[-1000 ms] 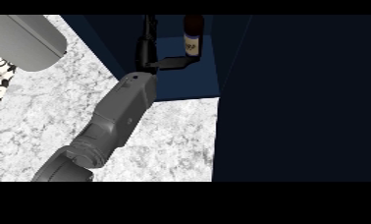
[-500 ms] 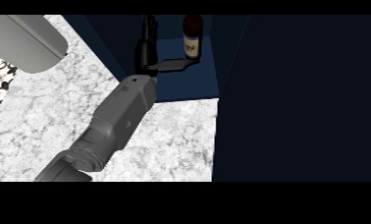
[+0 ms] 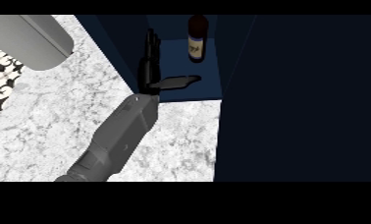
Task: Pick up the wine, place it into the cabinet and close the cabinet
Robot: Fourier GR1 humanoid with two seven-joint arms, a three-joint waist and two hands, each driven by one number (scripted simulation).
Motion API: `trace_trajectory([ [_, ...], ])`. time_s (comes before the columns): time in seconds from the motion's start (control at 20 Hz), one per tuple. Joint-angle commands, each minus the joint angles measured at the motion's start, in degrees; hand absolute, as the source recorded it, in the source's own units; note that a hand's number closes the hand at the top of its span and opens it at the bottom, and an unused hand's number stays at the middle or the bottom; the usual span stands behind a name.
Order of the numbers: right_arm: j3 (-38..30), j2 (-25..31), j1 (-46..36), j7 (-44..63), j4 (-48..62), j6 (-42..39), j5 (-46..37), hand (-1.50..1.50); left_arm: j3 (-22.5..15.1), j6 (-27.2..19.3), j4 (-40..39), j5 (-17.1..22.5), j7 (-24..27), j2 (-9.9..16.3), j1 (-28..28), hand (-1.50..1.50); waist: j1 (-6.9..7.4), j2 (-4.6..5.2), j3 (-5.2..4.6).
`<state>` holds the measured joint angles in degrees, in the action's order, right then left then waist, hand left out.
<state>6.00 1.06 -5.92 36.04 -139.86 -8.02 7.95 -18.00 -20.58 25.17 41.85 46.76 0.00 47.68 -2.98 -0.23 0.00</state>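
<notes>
The wine bottle [image 3: 196,39], dark with a pale label, stands upright on the blue floor of the open cabinet [image 3: 206,88], near its back. My left hand [image 3: 150,70] is inside the cabinet to the left of the bottle. Its fingers are straight and point away from me, and its thumb sticks out to the right. The hand is open and does not touch the bottle. A gap of bare cabinet floor lies between thumb and bottle. My right hand does not show.
A broad dark panel [image 3: 297,100], likely the cabinet door, fills the right side. The cabinet's left wall [image 3: 116,46] rises beside my hand. A grey cylinder [image 3: 36,41] and a checkered thing [image 3: 7,78] sit at the left on the marble counter [image 3: 65,120].
My left hand has drawn back toward me, away from the bottle. The bottle stays standing in the cabinet.
</notes>
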Motion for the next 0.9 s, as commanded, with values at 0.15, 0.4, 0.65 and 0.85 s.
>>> trace_trajectory([
  [0.15,-0.43,0.56,-0.67,3.49,-3.84,2.11,-0.85,-1.5,-14.72,-11.72,20.15,3.39,-0.96,0.0,-13.39,-1.5,2.58,-0.13,-0.01],
  [0.4,-0.37,-0.3,2.67,-1.38,-2.49,0.75,-0.72,-1.5,-19.97,-20.02,31.35,0.82,-3.61,0.0,-17.66,-1.5,2.86,0.05,0.01],
  [0.65,-0.22,0.34,6.81,-1.76,-6.13,-0.81,0.44,-1.5,-24.14,-25.0,44.82,-3.52,-8.62,0.46,-23.48,-1.5,3.07,-0.07,0.04],
  [0.85,-3.51,2.09,2.97,3.18,-7.25,0.93,2.72,-1.5,-26.1,-26.94,54.22,-6.37,-9.27,4.08,-30.92,-1.5,3.15,-0.02,0.01],
])
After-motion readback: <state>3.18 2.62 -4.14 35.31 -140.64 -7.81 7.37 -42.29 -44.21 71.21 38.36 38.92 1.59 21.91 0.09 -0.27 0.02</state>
